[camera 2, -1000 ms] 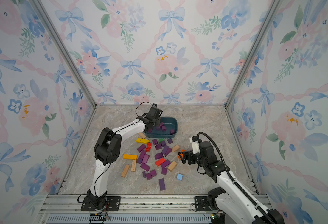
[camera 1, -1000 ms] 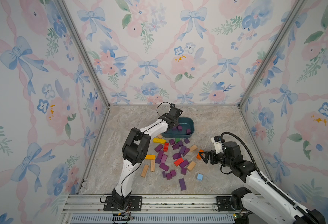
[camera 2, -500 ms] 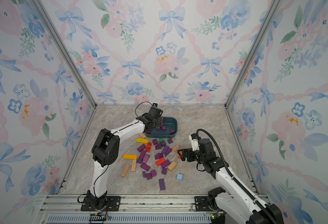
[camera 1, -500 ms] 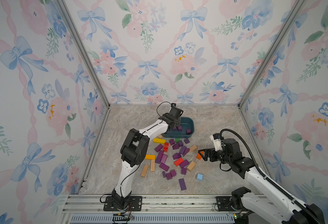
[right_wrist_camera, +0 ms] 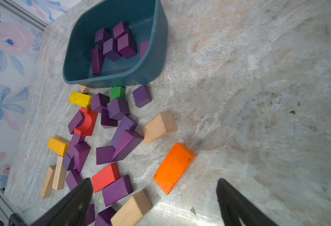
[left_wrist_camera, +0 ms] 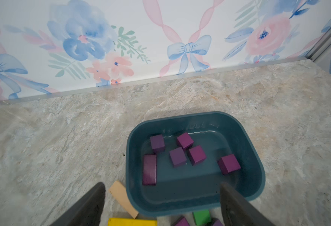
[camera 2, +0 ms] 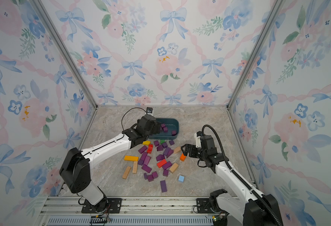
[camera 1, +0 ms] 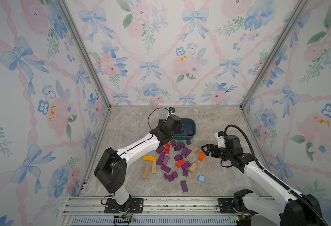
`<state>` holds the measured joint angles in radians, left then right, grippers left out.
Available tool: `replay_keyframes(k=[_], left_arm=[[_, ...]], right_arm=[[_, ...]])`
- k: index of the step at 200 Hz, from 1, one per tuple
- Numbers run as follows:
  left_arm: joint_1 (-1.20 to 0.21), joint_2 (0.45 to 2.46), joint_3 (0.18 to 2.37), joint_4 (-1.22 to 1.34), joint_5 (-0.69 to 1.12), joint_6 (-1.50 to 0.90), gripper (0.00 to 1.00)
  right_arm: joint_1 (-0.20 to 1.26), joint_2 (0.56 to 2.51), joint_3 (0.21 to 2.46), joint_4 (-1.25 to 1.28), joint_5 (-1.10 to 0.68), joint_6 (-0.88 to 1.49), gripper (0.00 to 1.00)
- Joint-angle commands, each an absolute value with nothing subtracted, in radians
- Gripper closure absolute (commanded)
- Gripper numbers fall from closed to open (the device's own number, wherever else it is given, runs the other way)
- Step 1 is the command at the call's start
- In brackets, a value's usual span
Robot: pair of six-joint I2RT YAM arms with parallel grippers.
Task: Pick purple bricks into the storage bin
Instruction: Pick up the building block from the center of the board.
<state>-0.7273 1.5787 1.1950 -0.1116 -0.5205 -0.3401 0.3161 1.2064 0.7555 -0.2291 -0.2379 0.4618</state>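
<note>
Sprung from partly open to wide at the left gripper [left_wrist_camera: 162, 187], jaws now spread with nothing between them, poised above the near wall of the storage bin [left_wrist_camera: 190, 122]. Barely moved meanwhile at the right gripper [right_wrist_camera: 154, 182], still at the edge of the scattered pile.

Seen from the left wrist: six purple bricks [left_wrist_camera: 177, 159] lying on the bin floor, five cubes plus one longer bar [left_wrist_camera: 149, 169] along a side wall.

Left outside the bin, on the marble-patterned tabletop [camera 1: 129, 125]: many more purple bricks, mixed among red, yellow, orange and plain wood blocks, with one long purple bar [camera 1: 184, 185] lying apart at the near edge of the scatter.

Spread wide on the right too, jaws empty, close by an orange block [right_wrist_camera: 174, 168] at the pile's right-hand edge.

Tucked just beside the bin's near wall: a green block [right_wrist_camera: 117, 93].
</note>
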Motion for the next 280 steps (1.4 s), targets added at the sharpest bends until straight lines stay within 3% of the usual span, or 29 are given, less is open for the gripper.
replay_keyframes(k=[1,43,96,152,232,280], left_arm=[[-0.742,1.442,1.027,0.025,-0.536,-0.334,0.07],[-0.773,1.236,0.713,0.286,-0.42,-0.314,0.06],[-0.811,1.056,0.497,0.361,-0.352,-0.257,0.04],[-0.812,0.842,0.262,0.471,-0.318,-0.24,0.02],[-0.814,0.874,0.172,0.599,-0.171,-0.102,0.02],[-0.813,0.822,0.098,0.674,-0.204,-0.09,0.02]], right_arm=[[0.351,1.207,0.772,-0.25,-0.188,0.468,0.03],[0.49,1.17,0.776,-0.34,-0.041,0.435,0.03],[0.597,1.111,0.781,-0.419,0.022,0.481,0.0],[0.694,1.181,0.839,-0.431,0.055,0.485,0.26],[0.724,1.536,1.022,-0.419,-0.006,0.507,0.36],[0.765,1.543,1.021,-0.438,-0.025,0.472,0.37]])
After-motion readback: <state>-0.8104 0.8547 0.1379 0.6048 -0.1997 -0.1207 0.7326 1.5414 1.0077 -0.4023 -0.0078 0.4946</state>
